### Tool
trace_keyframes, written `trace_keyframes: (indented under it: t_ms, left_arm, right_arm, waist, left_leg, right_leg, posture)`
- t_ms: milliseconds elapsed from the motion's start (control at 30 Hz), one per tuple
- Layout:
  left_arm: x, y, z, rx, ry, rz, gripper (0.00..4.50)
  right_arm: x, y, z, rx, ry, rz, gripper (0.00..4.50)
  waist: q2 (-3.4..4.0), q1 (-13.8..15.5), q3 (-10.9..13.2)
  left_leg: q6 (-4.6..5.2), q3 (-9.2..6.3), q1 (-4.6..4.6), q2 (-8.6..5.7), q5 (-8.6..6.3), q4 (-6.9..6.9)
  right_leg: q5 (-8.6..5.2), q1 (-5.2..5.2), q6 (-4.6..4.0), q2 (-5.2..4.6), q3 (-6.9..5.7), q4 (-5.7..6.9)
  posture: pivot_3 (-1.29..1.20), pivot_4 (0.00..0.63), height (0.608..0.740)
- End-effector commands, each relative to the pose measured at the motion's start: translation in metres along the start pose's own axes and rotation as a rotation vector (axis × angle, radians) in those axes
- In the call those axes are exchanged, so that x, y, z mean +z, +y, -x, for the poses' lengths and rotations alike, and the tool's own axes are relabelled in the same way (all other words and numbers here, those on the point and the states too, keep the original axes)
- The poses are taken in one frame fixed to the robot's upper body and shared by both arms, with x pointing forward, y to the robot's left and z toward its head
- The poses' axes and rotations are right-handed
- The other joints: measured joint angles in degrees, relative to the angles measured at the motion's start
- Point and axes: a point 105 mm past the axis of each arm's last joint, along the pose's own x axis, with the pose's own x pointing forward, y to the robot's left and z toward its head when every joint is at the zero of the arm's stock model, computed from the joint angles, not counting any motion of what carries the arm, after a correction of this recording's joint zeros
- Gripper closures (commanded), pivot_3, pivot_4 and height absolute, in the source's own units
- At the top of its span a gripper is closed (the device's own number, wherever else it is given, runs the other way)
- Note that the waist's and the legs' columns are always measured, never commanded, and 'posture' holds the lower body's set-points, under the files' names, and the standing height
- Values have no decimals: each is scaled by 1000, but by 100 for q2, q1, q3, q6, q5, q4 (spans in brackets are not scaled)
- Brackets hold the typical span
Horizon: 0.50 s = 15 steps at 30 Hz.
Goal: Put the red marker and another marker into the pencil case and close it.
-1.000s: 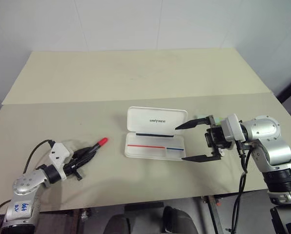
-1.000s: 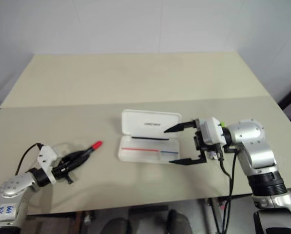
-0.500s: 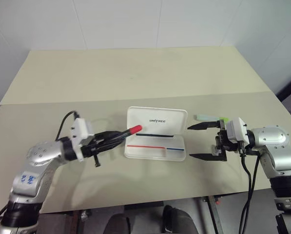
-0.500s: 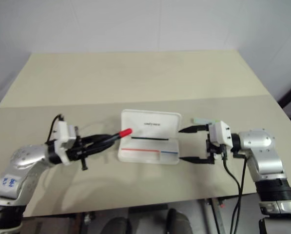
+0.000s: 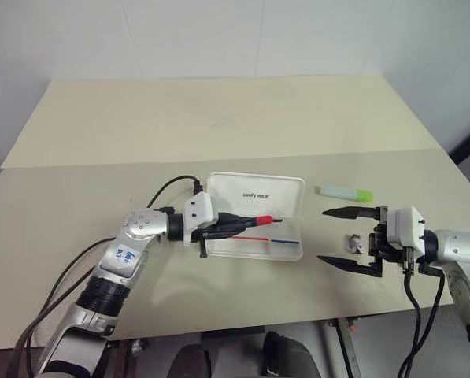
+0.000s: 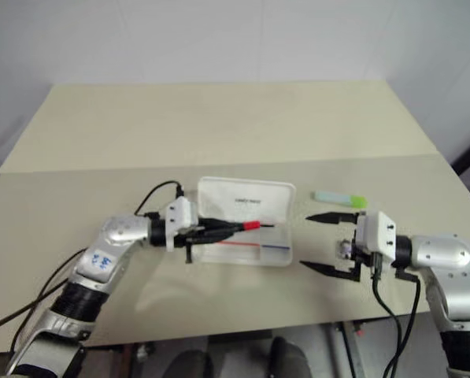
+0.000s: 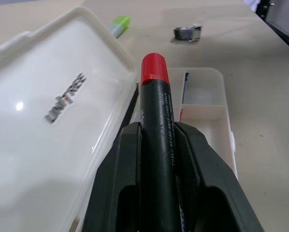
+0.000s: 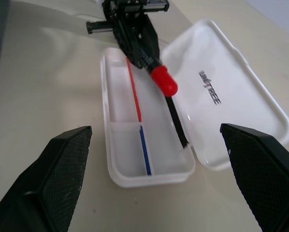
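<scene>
The red marker [image 5: 250, 220], a slim dark barrel with a glossy red cap, lies level over the tray of the pencil case [image 5: 290, 252], cap toward the table's right edge. The left hand [image 5: 233, 224] clamps its barrel. The case, smooth white plastic with rounded corners, lies open near the table's middle. Another marker [image 5: 344, 192], pale with a lime cap, lies right of the case. The right hand [image 5: 335, 236] gapes wide, empty, by a small grey lump [image 5: 353, 242].

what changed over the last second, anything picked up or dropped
The left gripper, shut on the red marker throughout, swung from the table's left side across to over the open pencil case tray. The right gripper, open, drew back rightward from the case, uncovering the green-capped marker and a small grey lump. Case unmoved; nothing released.
</scene>
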Motion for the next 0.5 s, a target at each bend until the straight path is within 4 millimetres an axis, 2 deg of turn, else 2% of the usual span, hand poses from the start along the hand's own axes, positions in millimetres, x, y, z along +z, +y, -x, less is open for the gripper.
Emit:
trace_keyframes:
  t_ms: [33,300,500]
  left_arm:
    - [10,3,-7,-22,-22,-68,3859]
    - [3,9,-23,-41,-8,-95,3859]
    - [4,7,-29,-30,-29,-86,1943]
  right_arm:
    - [16,-2,6,-38,-11,46,0]
    - [27,4,9,-87,-2,40,0]
    - [31,6,10,-103,2,38,0]
  waist:
    - [-3,-11,0]
    - [-5,7,-2]
    - [-7,1,-2]
  left_leg:
    - [0,0,1,0,0,0]
    - [2,-3,3,0,1,3]
    - [3,-3,3,0,0,3]
  right_leg:
    - [0,2,0,0,0,1]
    - [2,8,3,0,0,0]
    - [2,8,3,0,0,-2]
  posture:
    - [0,150,740]
    - [0,150,740]
    - [0,150,740]
